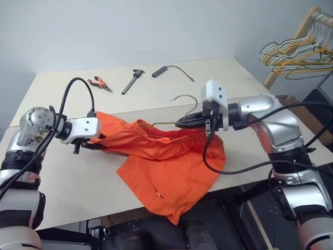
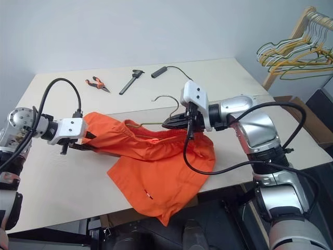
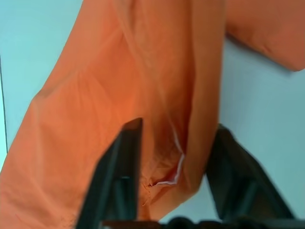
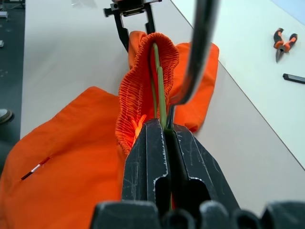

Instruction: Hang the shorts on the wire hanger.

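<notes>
The orange shorts (image 1: 166, 166) lie crumpled on the pale table (image 1: 62, 182), and one leg droops over the front edge. The wire hanger (image 4: 161, 90) runs inside the gathered waistband, and its hook (image 1: 183, 95) sticks out above the cloth. My right gripper (image 1: 179, 123) points left and is shut on the hanger wire just below the hook, at the waistband's right end. My left gripper (image 3: 176, 143) is at the shorts' left end. Its fingers (image 3: 126, 162) stand apart with a fold of orange cloth loose between them; the same gripper (image 4: 136, 24) is spread in the right wrist view.
At the back of the table lie orange-handled pliers (image 1: 99, 83), a black tool (image 1: 131, 80) and a black handle with a cable (image 1: 161, 71). A wooden rack with bunched hangers (image 1: 299, 52) stands at the far right. A seam crosses the table behind the shorts.
</notes>
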You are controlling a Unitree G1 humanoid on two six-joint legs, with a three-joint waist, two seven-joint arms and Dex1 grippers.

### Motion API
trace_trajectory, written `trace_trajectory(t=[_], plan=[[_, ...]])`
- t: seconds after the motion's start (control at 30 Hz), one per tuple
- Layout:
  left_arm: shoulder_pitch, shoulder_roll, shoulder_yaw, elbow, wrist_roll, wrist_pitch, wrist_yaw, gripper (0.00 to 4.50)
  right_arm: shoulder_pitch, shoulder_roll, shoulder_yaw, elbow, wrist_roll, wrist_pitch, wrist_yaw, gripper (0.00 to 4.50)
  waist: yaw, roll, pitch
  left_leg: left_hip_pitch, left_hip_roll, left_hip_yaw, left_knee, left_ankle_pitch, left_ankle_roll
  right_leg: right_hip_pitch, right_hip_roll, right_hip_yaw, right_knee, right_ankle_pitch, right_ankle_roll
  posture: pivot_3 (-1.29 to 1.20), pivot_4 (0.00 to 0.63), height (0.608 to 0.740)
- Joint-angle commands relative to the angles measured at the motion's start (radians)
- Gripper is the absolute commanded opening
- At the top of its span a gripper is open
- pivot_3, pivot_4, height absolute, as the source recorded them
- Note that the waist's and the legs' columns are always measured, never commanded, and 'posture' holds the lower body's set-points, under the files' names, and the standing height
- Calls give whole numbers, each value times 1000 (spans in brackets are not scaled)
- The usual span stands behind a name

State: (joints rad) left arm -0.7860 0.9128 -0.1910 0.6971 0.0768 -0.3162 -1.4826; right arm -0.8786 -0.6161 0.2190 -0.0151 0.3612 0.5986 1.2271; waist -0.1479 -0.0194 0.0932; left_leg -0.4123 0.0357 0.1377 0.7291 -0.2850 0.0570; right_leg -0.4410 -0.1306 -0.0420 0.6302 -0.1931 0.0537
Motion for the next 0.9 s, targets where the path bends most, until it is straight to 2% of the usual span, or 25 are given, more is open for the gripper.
trace_trajectory(t=[0.03,0.17,0.4,0.6,0.8,0.9], plan=[[-61,34,38,21,-25,-46,-6,3183,-51,-24,-7,-12,1,4,29,0,-1,0,0,0,0,0,0,0,0,0,0,0,0,0,0,-162,45,740],[-96,11,87,2,-110,28,-32,4487,-71,-30,11,-5,-12,16,38,0,-1,0,0,0,0,0,0,0,0,0,0,0,0,0,0,-160,44,740],[-33,-72,106,-187,-262,172,-102,4487,-80,-16,41,4,-32,18,38,0,-2,0,0,-1,0,0,0,0,0,0,0,0,0,0,0,-152,41,740],[-51,-146,50,-228,-241,186,-117,4487,-91,-12,61,4,-44,19,39,0,-5,0,0,0,0,0,0,0,0,0,0,0,1,0,0,-165,40,740],[-105,-205,-11,-161,-159,147,-73,4487,-104,-7,69,0,-48,32,32,0,-6,0,-1,0,-1,0,1,0,0,0,0,0,0,0,0,-174,37,740],[-129,-239,-36,-143,-139,160,-73,3880,-110,-2,71,1,-49,41,28,0,-7,0,-1,0,-1,0,1,0,0,0,0,0,0,0,0,-179,33,740]])
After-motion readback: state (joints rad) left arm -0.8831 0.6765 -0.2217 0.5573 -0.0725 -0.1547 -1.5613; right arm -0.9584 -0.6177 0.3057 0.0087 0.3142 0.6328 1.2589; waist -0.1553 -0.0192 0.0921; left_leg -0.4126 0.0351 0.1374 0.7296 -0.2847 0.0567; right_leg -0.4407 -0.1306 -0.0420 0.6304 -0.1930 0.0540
